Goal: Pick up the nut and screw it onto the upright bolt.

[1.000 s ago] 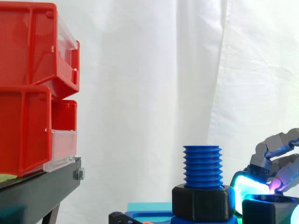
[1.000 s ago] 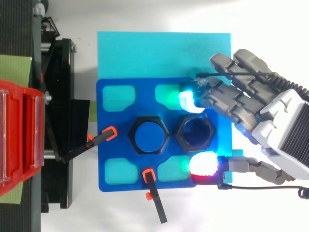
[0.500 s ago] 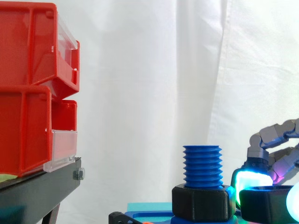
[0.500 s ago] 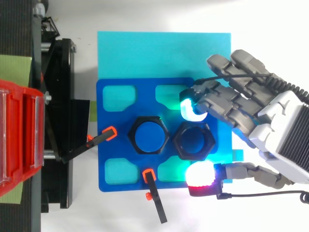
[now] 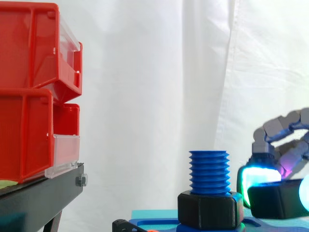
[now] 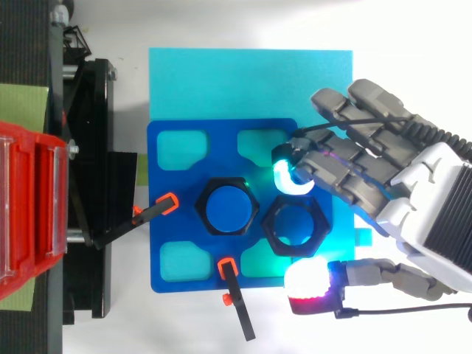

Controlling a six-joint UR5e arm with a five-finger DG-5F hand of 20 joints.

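The robot hand (image 6: 434,220) reaches in from the right in the top view, its fingers curled. It grips the black hex nut (image 6: 295,227). A cyan-glowing fingertip (image 6: 282,175) presses the nut's far side, and the thumb pad (image 6: 310,284), glowing red and white, sits at its near side.

In the side view the nut (image 5: 277,202) sits low at the right, slightly tilted, with its lower edge appearing just clear of the blue base plate (image 6: 168,221). The same view shows the glowing cyan pad directly behind the nut's left end.

The nut is beside the upright blue bolt (image 5: 209,171), to its right, and is not on the thread. Its top is below the bolt's top. A second black hex collar (image 5: 210,209) rings the foot of the bolt. From above, nut and collar stand close together.

The base plate rests on a cyan sheet (image 6: 251,81). Two black clamps with orange tips (image 6: 167,202) bear on the plate's left and front edges. Red bins (image 5: 29,87) sit stacked on the black stand (image 5: 41,197) at the left. A white curtain (image 5: 154,72) forms the background.
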